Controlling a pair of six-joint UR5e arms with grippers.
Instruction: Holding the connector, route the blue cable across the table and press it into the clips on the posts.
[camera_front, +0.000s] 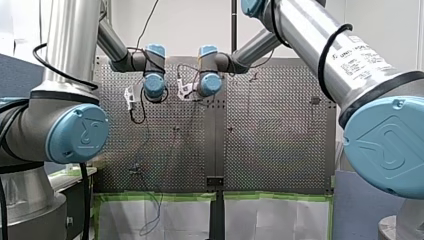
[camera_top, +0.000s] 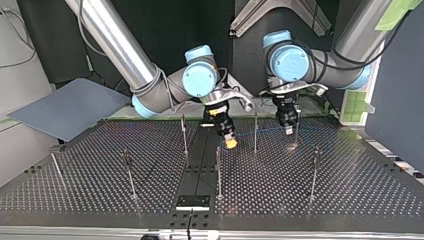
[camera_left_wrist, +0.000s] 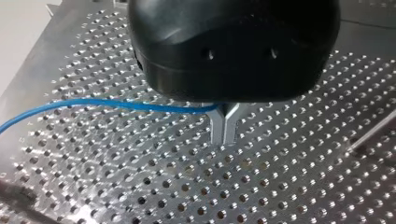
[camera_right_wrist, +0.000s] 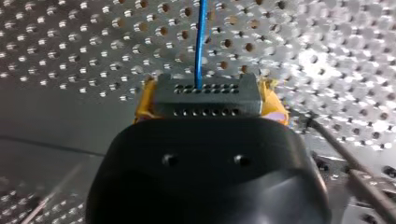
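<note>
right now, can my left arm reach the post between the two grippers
Probably yes: the left gripper, shut on the blue cable, hangs close beside that post, with only the cable between them.

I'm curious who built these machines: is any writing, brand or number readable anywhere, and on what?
White label on my right arm: lines of dark print, too blurred to read.
Blue joint cap: a raised emblem, no legible letters.
Nothing else written shows.
</note>
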